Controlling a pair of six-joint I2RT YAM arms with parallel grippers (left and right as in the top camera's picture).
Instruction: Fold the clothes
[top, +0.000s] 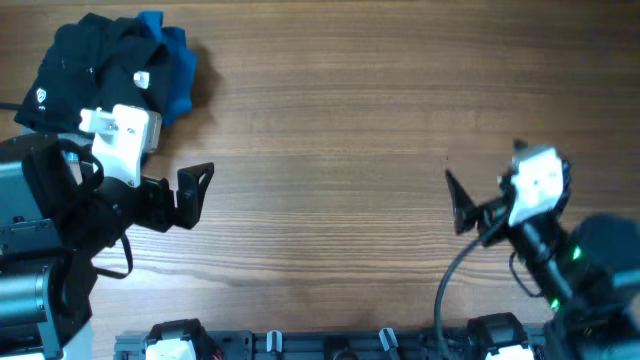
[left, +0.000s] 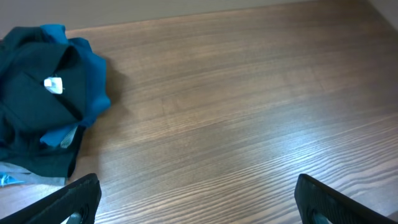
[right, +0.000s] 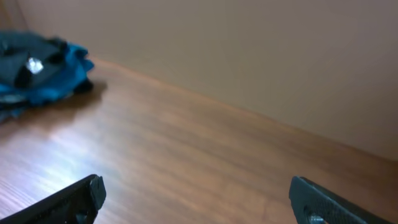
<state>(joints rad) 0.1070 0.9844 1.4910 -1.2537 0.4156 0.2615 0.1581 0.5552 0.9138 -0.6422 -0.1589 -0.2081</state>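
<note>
Both of my grippers are spread wide with nothing between their fingers. The left gripper (top: 200, 195) hangs near the heap of clothes, on the side toward the middle of the table. The right gripper (top: 457, 203) hangs well apart from it, over on the right. Between them the wooden table (top: 330, 120) stretches as open room for moving.

The black shirt (top: 85, 55) lies crumpled at the far left corner. It is bunched on top of a bright blue garment (top: 178, 60), whose edge sticks out toward the middle. From my right wrist, the table's far edge meets a plain beige wall (right: 249, 50) just behind the heap.

A white neck label (top: 141, 80) shows among the shirt's upper folds, and a small white logo (top: 41, 97) sits near its left edge. Both are too small for me to read any writing on them.
</note>
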